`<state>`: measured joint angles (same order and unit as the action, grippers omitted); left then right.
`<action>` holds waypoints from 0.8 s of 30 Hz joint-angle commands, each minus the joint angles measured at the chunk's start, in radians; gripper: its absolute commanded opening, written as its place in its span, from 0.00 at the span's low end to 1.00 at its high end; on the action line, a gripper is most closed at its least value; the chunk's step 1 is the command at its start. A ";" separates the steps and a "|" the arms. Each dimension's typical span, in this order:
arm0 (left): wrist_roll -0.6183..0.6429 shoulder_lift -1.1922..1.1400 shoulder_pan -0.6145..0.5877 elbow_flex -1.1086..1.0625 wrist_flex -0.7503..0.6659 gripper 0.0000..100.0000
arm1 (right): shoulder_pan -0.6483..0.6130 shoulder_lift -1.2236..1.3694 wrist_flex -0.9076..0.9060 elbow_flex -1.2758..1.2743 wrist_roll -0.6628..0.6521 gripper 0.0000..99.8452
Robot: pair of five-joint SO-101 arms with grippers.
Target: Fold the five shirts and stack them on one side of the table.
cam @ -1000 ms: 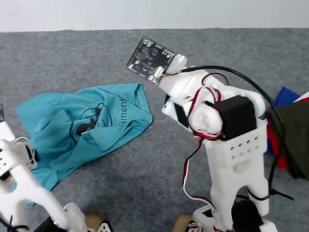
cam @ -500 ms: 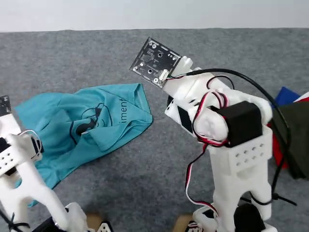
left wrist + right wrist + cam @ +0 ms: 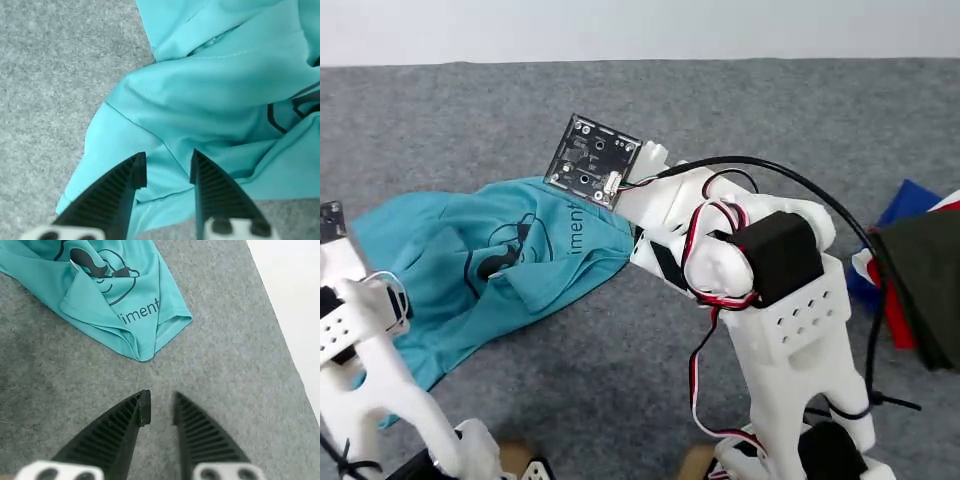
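Note:
A teal shirt (image 3: 490, 260) with a dark print lies crumpled on the grey table at the left. My right arm (image 3: 720, 250) stands in the middle, and its wrist board (image 3: 592, 162) hangs over the shirt's right edge. In the right wrist view my right gripper (image 3: 161, 407) is slightly open above bare grey cloth, a short way from the teal shirt's (image 3: 115, 295) folded corner. My left arm (image 3: 360, 330) stands at the lower left. My left gripper (image 3: 167, 167) is open just above a fold of the teal shirt (image 3: 225, 90), holding nothing.
A pile of other shirts (image 3: 920, 280), dark green, red, blue and white, lies at the right edge of the table. Grey table covering (image 3: 770, 110) stretches behind the arms, and beyond its far edge is a white wall.
My right arm has swung left, so its wrist board now hangs over the teal shirt's right edge. My left arm has shifted slightly and is still moving slowly.

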<state>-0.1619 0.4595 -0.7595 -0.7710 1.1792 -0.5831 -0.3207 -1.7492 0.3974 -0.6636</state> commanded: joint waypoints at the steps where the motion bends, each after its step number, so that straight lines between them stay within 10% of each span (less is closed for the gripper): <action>1: 0.011 0.020 0.005 0.001 -0.015 0.15 | -0.005 -0.008 -0.010 -0.021 0.009 0.14; 24: 0.011 0.020 0.005 -0.002 -0.015 0.15 | -0.007 -0.008 -0.010 -0.028 0.005 0.01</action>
<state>-0.1619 0.4595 -0.7595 -0.7772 1.1792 -0.5831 -0.3191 -1.7492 0.3652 -0.6636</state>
